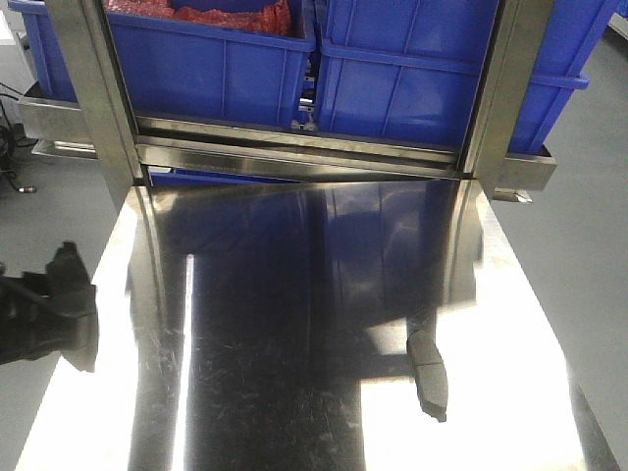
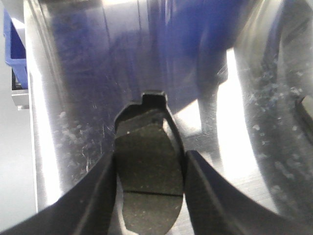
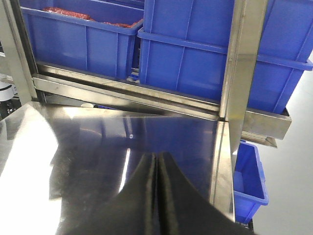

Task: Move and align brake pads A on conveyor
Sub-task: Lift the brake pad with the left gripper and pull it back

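Grey brake pad sits gripped by the left tool.

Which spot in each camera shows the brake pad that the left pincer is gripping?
Exterior front: at the tip of the dark left pincer, at the left edge.
Left wrist: the brake pad sits lower centre, between the pincer's fingers.
Right wrist: not in it.
Shared landmark: the shiny steel table, seen in all three views.
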`<state>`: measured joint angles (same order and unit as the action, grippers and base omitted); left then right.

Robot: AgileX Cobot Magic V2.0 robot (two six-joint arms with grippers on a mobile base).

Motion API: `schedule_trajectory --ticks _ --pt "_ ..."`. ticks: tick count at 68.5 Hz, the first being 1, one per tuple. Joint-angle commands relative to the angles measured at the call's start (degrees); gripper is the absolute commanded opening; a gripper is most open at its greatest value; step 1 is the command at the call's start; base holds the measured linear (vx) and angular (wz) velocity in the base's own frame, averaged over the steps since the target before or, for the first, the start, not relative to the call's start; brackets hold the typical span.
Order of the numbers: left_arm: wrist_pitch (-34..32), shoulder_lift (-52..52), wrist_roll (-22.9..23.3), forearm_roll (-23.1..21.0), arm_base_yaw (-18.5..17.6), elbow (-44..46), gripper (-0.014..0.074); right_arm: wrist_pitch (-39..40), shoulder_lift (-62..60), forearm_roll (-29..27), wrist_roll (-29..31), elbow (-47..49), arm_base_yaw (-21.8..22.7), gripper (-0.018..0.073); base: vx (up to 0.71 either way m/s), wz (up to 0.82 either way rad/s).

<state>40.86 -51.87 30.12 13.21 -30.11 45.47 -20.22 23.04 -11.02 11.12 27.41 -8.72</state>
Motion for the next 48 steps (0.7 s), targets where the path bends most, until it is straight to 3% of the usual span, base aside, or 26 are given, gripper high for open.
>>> schedule_trajectory --ticks 1,48 --pt "-2.96 3.66 0.7 1.05 -0.25 0.89 0.0056 4.34 0.55 -0.06 0.37 1.58 0.19 -0.001 0.0 0.0" --pt "-2.39 8.16 0.65 0.84 -0.25 0.69 0.0056 4.34 0.55 -0.06 0.37 1.58 0.19 -0.001 0.0 0.0"
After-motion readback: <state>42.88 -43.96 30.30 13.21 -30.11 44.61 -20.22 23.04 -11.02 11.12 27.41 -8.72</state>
